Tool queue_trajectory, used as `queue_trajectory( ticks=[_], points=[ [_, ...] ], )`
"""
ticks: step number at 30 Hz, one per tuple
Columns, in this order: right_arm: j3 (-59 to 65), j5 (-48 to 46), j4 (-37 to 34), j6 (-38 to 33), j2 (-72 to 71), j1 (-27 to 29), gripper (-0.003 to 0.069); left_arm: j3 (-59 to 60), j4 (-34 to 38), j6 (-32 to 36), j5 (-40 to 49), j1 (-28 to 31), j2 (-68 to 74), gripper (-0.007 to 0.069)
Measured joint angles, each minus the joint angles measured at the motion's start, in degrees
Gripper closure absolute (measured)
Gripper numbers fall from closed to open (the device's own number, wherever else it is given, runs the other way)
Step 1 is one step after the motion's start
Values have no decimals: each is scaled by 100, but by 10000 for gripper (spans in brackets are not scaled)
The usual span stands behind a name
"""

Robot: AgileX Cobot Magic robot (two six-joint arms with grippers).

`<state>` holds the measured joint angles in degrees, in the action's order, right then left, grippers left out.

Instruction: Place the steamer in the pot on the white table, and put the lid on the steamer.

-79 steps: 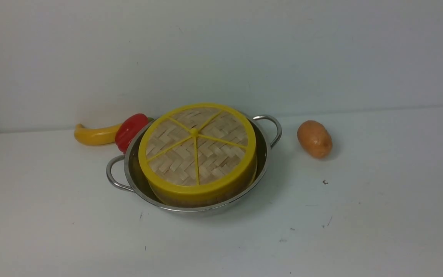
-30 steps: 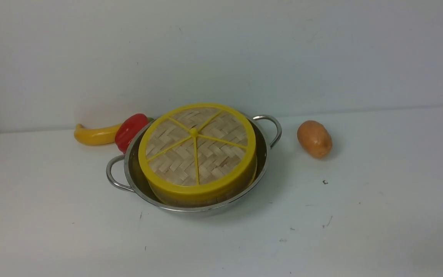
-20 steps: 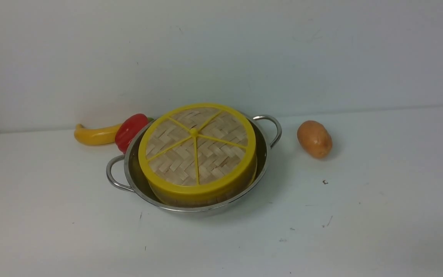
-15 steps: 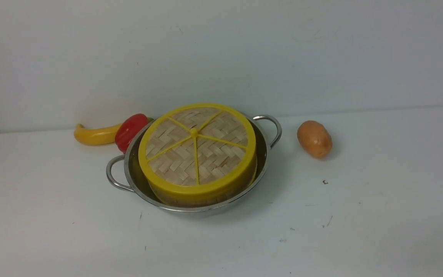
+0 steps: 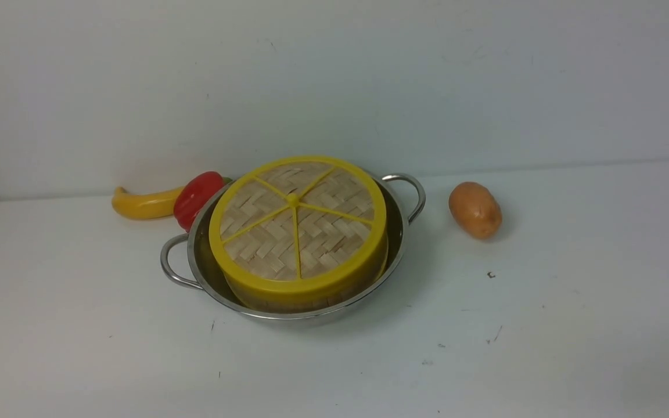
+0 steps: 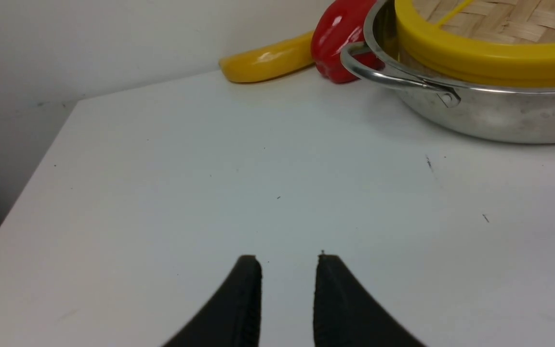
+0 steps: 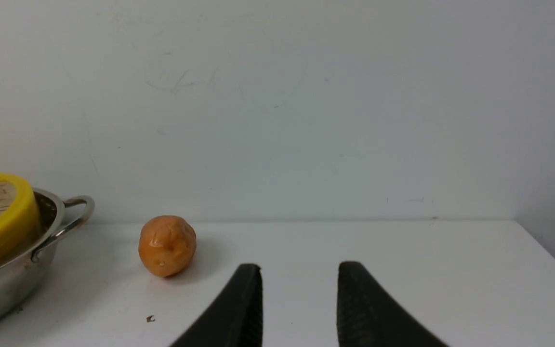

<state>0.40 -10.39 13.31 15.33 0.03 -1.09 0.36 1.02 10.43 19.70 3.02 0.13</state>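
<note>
Steamer, lid and pot stacked on my counter.
The shiny steel pot (image 5: 395, 244), with two loop handles, rests on the white counter (image 5: 543, 325); inside it sits the tan-walled steamer (image 5: 311, 303), capped by the yellow-rimmed, five-spoked woven lid (image 5: 297, 223), tilted slightly.

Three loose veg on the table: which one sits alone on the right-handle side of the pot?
The orange-brown oval potato. The red bell pepper and yellow curved banana-like piece sit together beyond the steel pot's left side.
</note>
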Motion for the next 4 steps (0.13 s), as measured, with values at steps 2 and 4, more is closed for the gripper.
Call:
queue_trajectory(
  ticks=[2, 4],
  points=[
    [0, 0, 0, 0, 0, 0, 417, 0, 0, 0, 0, 0, 0, 468],
    [0, 0, 0, 0, 0, 0, 417, 0, 0, 0, 0, 0, 0, 468]
  ],
)
